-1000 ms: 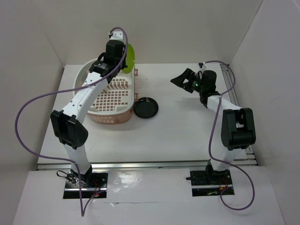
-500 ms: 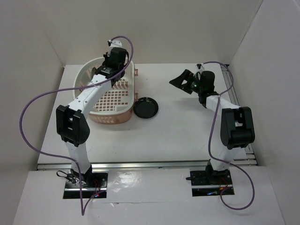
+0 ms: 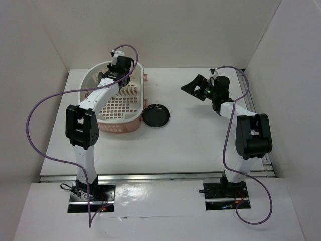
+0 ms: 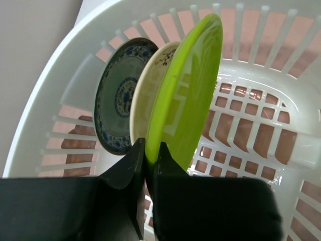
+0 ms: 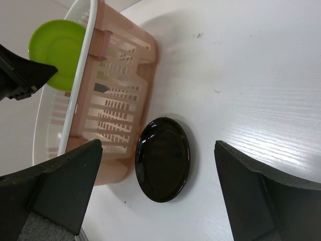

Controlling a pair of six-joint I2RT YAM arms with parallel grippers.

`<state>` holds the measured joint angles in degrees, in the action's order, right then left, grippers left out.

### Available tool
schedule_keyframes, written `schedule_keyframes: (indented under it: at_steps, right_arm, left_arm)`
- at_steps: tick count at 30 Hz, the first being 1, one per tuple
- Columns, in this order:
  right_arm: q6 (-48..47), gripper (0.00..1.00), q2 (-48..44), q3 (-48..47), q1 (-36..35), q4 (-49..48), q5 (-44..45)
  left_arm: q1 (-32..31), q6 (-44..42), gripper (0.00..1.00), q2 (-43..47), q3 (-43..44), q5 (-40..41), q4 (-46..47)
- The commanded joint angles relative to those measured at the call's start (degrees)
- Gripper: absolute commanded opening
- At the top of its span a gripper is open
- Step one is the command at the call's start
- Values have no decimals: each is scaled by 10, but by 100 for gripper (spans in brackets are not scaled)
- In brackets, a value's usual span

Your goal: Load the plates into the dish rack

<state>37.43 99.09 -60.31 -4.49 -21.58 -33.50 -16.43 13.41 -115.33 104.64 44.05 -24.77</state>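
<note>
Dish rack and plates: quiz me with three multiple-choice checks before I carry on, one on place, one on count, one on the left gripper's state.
1. Where is the black plate relative to the dish rack?
A. inside it
B. on the table beside it
C. balanced on its rim

2. How many plates are upright inside the dish rack in the left wrist view?
A. one
B. two
C. three

3. The left gripper has its jaws:
A. open, holding nothing
B. shut on the green plate
C. shut on the rack wall

Answers:
1 B: it lies flat on the table outside the rack wall.
2 C: the blue-patterned plate, cream plate and green plate stand side by side.
3 B: the jaws pinch the green plate's lower rim.
</note>
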Motion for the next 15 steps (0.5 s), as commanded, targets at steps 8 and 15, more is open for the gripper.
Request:
schedule_keyframes:
  at_steps: [8,15]
  right_arm:
    - [0,100,10,-5,-4,-23,-6]
    - [0,100,10,-5,-4,-28,-11]
  left_arm:
    - [3,30,0,-21,30,-14,3]
    - [3,30,0,-26,25,-3,3]
